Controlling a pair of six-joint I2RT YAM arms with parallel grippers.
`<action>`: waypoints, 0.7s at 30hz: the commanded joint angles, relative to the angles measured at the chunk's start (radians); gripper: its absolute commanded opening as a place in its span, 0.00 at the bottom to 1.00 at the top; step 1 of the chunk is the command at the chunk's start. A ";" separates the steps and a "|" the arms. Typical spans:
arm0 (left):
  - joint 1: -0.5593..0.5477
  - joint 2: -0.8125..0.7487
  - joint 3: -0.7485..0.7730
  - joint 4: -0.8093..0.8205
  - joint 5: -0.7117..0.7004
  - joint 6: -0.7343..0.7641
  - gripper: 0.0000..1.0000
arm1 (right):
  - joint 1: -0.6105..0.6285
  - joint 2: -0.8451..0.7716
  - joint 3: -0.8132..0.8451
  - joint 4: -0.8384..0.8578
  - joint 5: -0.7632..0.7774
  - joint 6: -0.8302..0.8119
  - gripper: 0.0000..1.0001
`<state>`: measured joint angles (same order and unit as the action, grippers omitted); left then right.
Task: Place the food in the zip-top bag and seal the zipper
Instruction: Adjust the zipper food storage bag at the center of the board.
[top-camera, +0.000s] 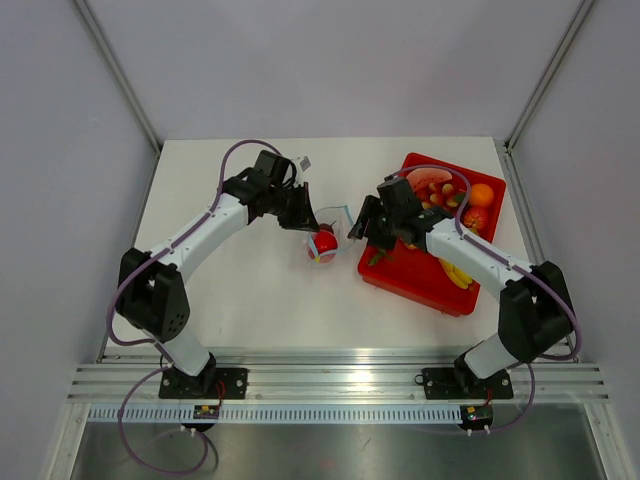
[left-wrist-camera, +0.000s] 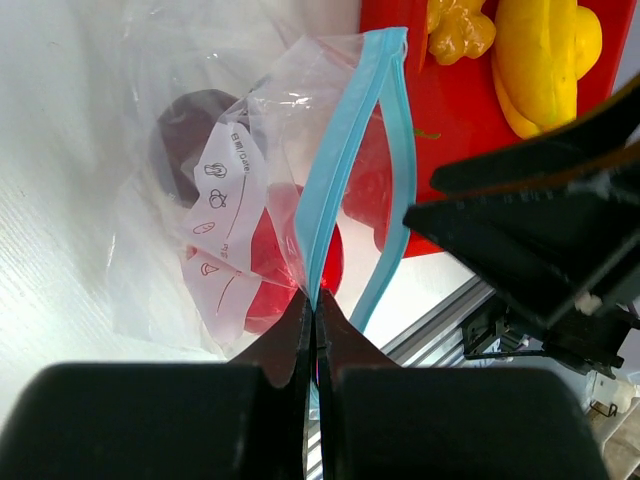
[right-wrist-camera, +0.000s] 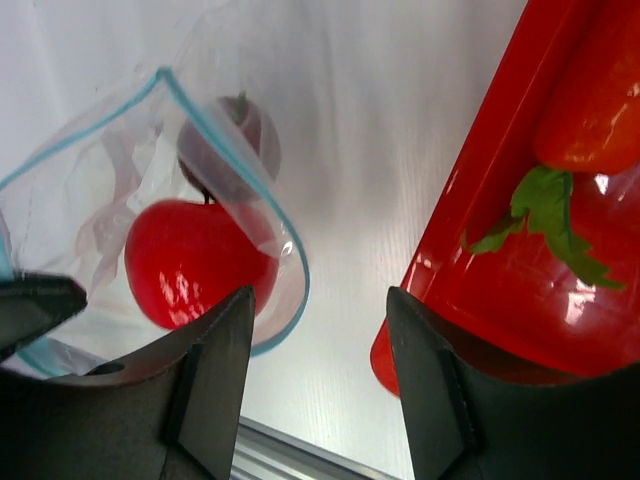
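The clear zip-top bag (top-camera: 325, 232) lies mid-table with its mouth open. Inside it are the glossy red fruit (right-wrist-camera: 190, 258) and the dark purple fruit (right-wrist-camera: 232, 150); both also show in the left wrist view, the red one (left-wrist-camera: 270, 262) and the purple one (left-wrist-camera: 190, 130). My left gripper (left-wrist-camera: 314, 305) is shut on the light blue zipper (left-wrist-camera: 345, 150) at one end of the bag's mouth. The zipper strip (right-wrist-camera: 262, 190) curves open in the right wrist view. My right gripper (right-wrist-camera: 320, 330) is open and empty, just right of the bag's mouth, between bag and tray.
A red tray (top-camera: 400, 275) at the right holds an orange fruit (top-camera: 482, 194), a yellow banana (top-camera: 455, 274), a strawberry-like fruit (right-wrist-camera: 595, 110) with a green leaf and other toy food. Its left edge is close to my right gripper.
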<state>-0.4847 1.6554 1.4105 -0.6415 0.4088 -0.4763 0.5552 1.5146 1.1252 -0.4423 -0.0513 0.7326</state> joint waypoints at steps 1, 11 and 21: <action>0.005 -0.059 0.019 0.014 0.039 0.002 0.00 | -0.041 0.054 0.015 0.099 -0.096 0.016 0.62; 0.017 -0.060 0.007 0.025 0.042 -0.001 0.00 | -0.038 0.124 0.079 0.104 -0.130 -0.002 0.00; 0.014 0.015 0.057 -0.067 -0.195 0.045 0.00 | -0.035 0.016 0.117 0.048 -0.068 -0.036 0.00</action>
<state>-0.4728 1.6550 1.4147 -0.6857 0.3161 -0.4564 0.5148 1.5837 1.1851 -0.3965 -0.1432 0.7177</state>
